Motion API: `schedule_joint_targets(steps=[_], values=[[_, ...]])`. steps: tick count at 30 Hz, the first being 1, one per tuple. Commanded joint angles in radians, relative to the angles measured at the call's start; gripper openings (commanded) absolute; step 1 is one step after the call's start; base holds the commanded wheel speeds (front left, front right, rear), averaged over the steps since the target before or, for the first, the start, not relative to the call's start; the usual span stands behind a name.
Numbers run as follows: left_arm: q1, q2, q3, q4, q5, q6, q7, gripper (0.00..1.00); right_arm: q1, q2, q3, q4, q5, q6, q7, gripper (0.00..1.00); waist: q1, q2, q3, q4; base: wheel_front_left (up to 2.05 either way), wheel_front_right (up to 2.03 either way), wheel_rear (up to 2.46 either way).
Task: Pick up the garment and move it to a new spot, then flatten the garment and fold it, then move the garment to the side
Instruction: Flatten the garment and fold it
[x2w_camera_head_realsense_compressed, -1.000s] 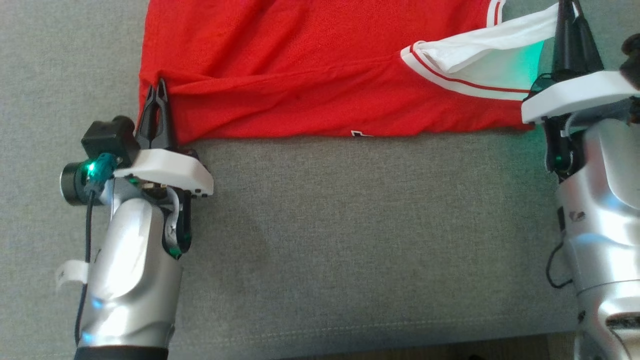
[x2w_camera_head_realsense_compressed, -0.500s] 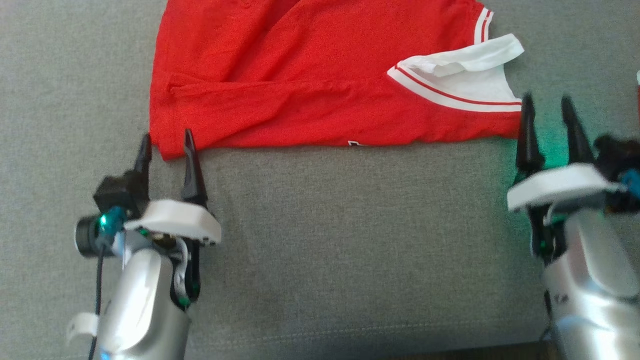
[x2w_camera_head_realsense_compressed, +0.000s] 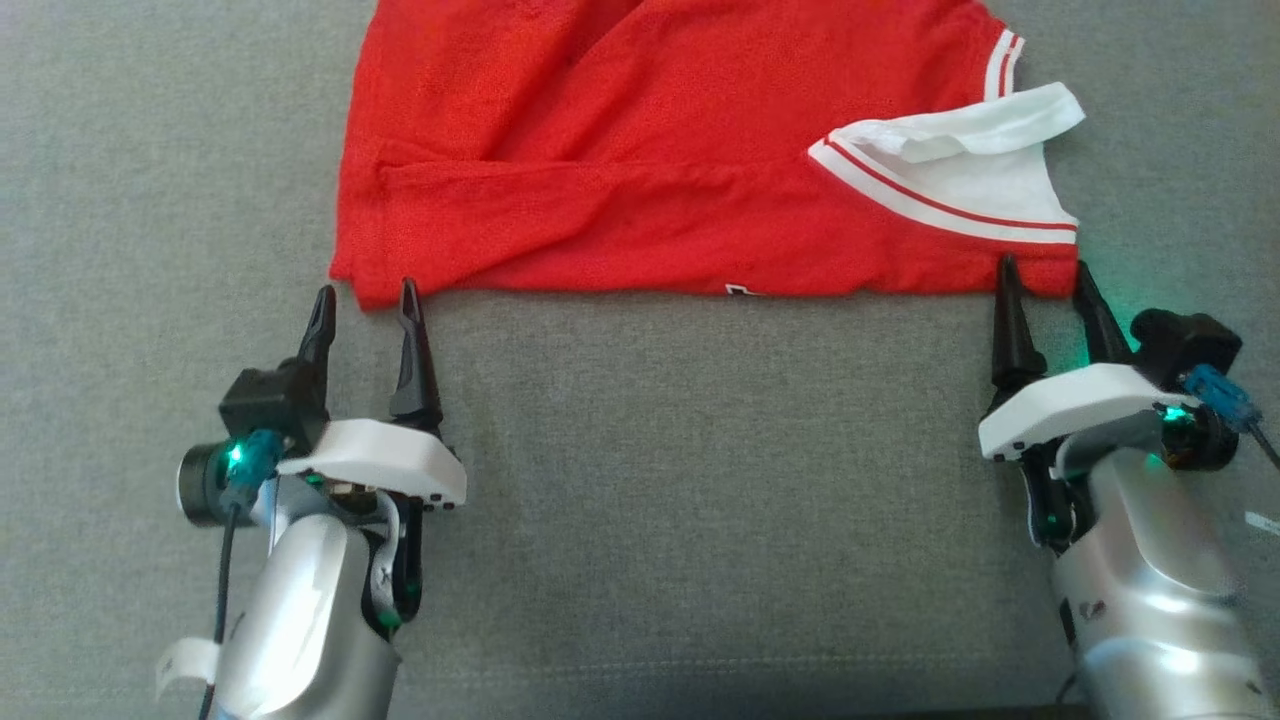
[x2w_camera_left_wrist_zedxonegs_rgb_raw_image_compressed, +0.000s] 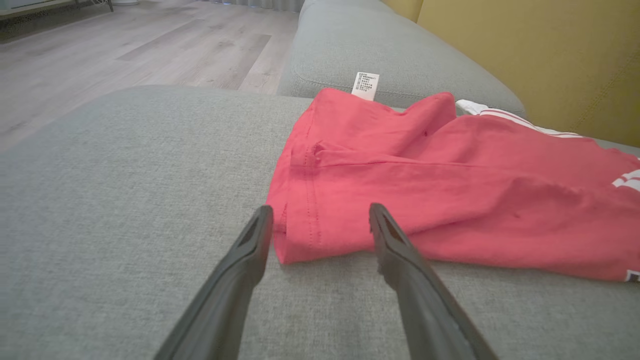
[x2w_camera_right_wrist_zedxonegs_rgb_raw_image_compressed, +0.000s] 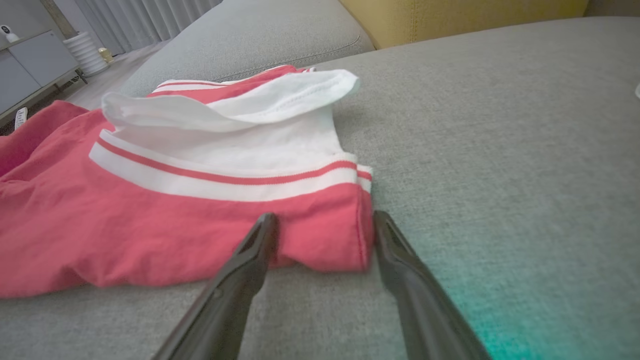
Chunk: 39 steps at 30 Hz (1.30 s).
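Red mesh, the garment (x2w_camera_head_realsense_compressed: 640, 150) lies loosely folded on the grey sofa (x2w_camera_head_realsense_compressed: 650, 480) with our left hand (x2w_camera_head_realsense_compressed: 366, 288) and right hand (x2w_camera_head_realsense_compressed: 1042, 262) both spread open and empty at its two near corners, so we should pinch every layer at each corner evenly before lifting together.

- Head: high, facing down on sofa (x2w_camera_head_realsense_compressed: 640, 500).
- Wrists: low, close, each facing one near garment (x2w_camera_left_wrist_zedxonegs_rgb_raw_image_compressed: 425, 190) corner.
- Shared: garment's near edge, all views.
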Motion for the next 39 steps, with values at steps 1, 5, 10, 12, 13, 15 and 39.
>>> schedule_joint_targets(steps=[1, 5, 10, 12, 13, 15, 39], values=[[-0.013, 0.017, 0.029, -0.029, 0.000, -0.002, -0.005, 1.00, -0.026, 0.006, 0.031, -0.004, -0.008, 0.000, -0.011, 0.87, 0.0000, 0.0000, 0.000, 0.007, 0.00, 0.00, 0.00], [-0.009, 0.017, 0.026, -0.025, -0.002, -0.008, -0.005, 1.00, -0.036, 0.010, 0.033, 0.026, -0.010, 0.000, -0.011, 0.00, 0.0000, 0.0000, -0.004, 0.014, 0.00, 0.00, 0.00], [0.003, 0.017, 0.025, -0.002, -0.010, -0.028, -0.005, 1.00, -0.035, -0.005, 0.026, 0.010, -0.001, 0.000, -0.011, 0.00, 0.0000, 0.0000, -0.012, 0.004, 0.00, 0.00, 0.00], [0.007, 0.017, 0.021, 0.009, -0.015, -0.037, -0.005, 1.00, -0.035, -0.018, 0.023, -0.005, 0.001, 0.000, -0.011, 0.00, 0.0000, 0.0000, -0.016, -0.003, 0.00, 0.00, 0.00], [0.008, 0.017, 0.020, 0.015, -0.019, -0.042, -0.005, 1.00, -0.034, -0.026, 0.026, -0.012, -0.001, 0.000, -0.011, 0.00, 0.0000, 0.0000, -0.018, -0.008, 0.00, 0.00, 0.00], [0.009, 0.017, 0.019, 0.029, -0.027, -0.052, -0.005, 1.00, -0.033, -0.040, 0.033, -0.026, -0.002, 0.000, -0.011, 0.00, 0.0000, 0.0000, -0.019, -0.017, 0.00, 0.00, 0.00], [-0.053, 0.017, 0.063, 0.019, 0.068, -0.018, -0.005, 1.00, -0.071, -0.062, 0.099, -0.080, 0.031, 0.000, -0.011, 0.00, 0.0000, 0.0000, 0.045, -0.061, 0.00, 0.00, 0.00]])
